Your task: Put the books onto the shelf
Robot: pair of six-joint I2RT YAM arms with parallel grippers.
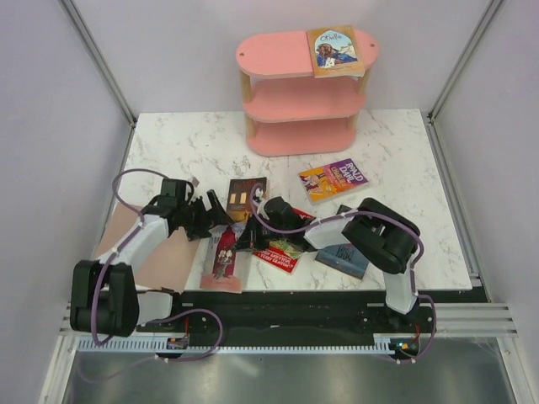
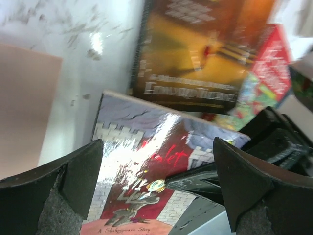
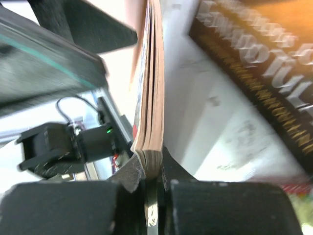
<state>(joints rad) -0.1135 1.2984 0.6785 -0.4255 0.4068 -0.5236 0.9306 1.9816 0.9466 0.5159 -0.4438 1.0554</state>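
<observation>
A grey-pink book with a red castle cover lies near the front edge of the table. My right gripper is shut on its right edge; the right wrist view shows the page edges pinched between the jaws of that gripper. My left gripper hovers open just above this book, fingers wide apart. A dark brown book, a red one, a dark blue one and a purple-yellow one lie on the table. A tan-blue book rests on top of the pink shelf.
A plain tan-pink flat sheet lies under the left arm at the table's left front. The dark brown book and the red book lie just beyond the held book. Grey walls enclose the marble table.
</observation>
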